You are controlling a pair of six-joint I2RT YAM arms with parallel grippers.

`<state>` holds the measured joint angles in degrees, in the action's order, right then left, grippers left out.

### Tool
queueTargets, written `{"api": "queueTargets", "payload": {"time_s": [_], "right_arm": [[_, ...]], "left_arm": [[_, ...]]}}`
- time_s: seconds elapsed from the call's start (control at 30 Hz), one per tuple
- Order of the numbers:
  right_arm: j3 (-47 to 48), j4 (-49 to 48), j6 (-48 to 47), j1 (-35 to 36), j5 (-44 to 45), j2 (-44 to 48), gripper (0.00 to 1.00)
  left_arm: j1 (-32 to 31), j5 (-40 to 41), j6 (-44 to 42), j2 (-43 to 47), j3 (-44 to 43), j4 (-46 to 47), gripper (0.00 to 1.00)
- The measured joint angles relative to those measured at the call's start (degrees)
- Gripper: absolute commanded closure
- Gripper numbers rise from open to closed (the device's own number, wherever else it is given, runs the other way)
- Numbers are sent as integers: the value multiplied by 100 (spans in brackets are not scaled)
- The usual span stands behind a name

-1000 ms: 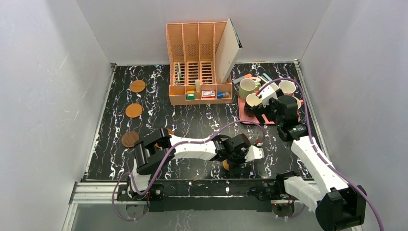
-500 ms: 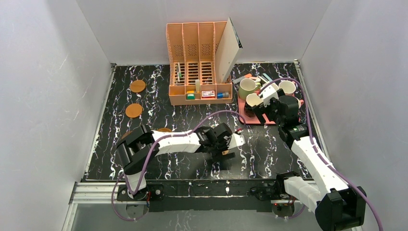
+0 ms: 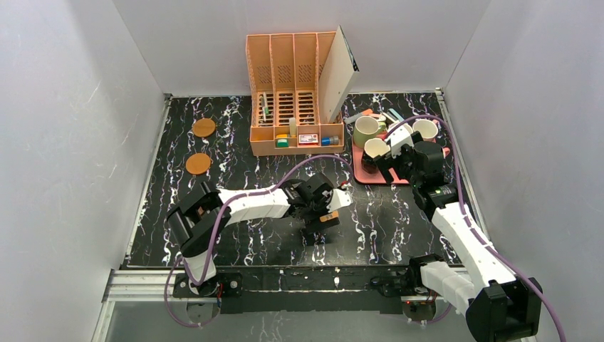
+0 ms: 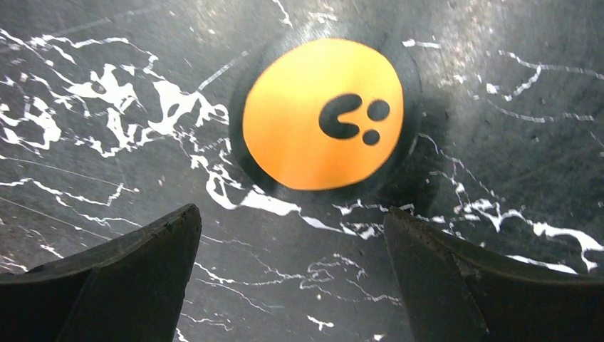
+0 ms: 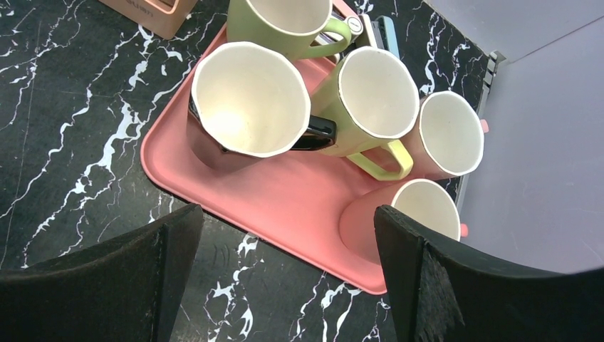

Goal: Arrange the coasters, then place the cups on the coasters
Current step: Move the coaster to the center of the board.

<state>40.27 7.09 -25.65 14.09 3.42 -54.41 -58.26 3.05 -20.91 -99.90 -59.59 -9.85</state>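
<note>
Near the middle of the tabletop point(image 3: 399, 214), the left gripper point(image 4: 292, 214) hangs wide open and empty just short of the orange coaster with dark marks point(image 4: 324, 114), which lies flat. On the left lie the nearer plain coaster point(image 3: 198, 163) and the farther plain coaster point(image 3: 204, 127), so arranging looks only partly done, and no other coasters show. At the far right, the right gripper point(image 5: 286, 214), also wide open and empty, hovers over the pink tray point(image 5: 235, 192), where the black cup point(image 5: 246, 107), yellow cup point(image 5: 377, 92), green cup point(image 5: 285, 18) and two pink cups point(image 5: 424, 206) all stand, none yet on a coaster; no writing is readable.
</note>
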Motion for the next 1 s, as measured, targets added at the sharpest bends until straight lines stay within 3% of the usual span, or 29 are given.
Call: {"api": "queueTargets", "payload": {"time_s": [0.27, 1.0], "right_arm": [[0, 0, 0, -20, -20, 20, 2], [0, 0, 0, -26, -85, 20, 2]], "left_arm": [[28, -610, 190, -55, -398, -549, 2], [-247, -651, 546, -1257, -1460, 92, 2]]}}
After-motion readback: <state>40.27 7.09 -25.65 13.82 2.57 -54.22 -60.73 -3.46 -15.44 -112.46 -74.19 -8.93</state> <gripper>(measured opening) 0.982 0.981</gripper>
